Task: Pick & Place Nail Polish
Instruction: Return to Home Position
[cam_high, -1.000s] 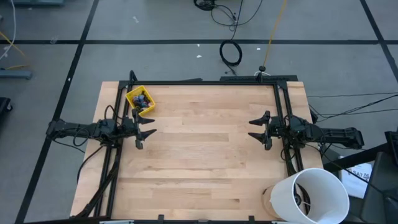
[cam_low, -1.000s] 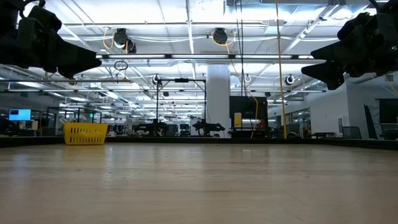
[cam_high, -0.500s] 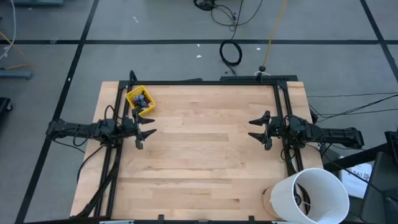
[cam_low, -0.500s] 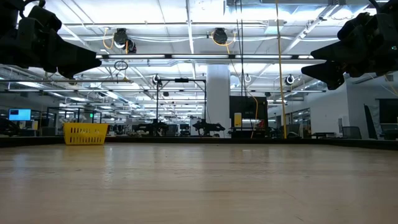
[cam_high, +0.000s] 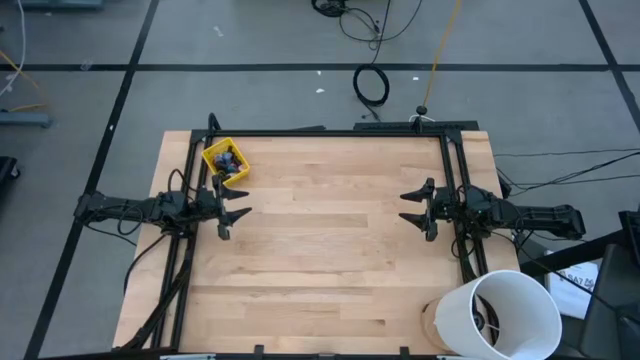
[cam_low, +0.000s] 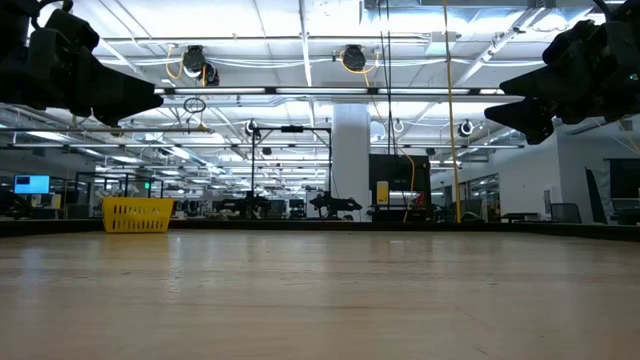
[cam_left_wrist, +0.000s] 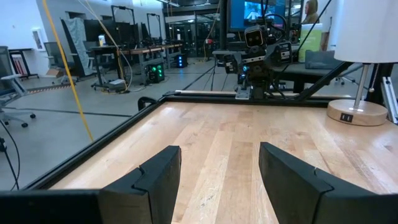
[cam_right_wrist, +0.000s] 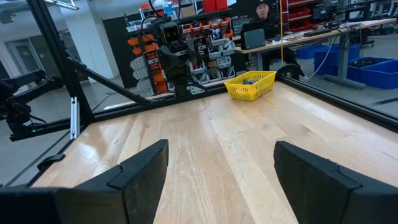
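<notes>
Parking pose on both arms. Left gripper (cam_high: 243, 208) hangs over the left edge of the wooden surface (cam_high: 330, 260), pointing inward. Its jaws are spread wide with nothing between them. Right gripper (cam_high: 405, 208) mirrors it over the right edge, facing the left one across the wood. Jaws there are also wide apart and empty. The low view shows both grippers raised well clear of the surface.

Nail polish (cam_high: 228, 162): every bottle I can see is piled in the small yellow bin (cam_high: 212, 153). The bin sits on the surface near the far-left corner, just beside the left arm's black frame rail and a little behind the left gripper. Some blue and pink show in the pile; the rest is too small to sort, and I can't tell the count.

White lamp (cam_high: 500, 315) stands at the near-right corner, round base on the wood. The right wrist view shows a person (cam_right_wrist: 264, 11) at a desk beyond the bin, well apart from both arms.
</notes>
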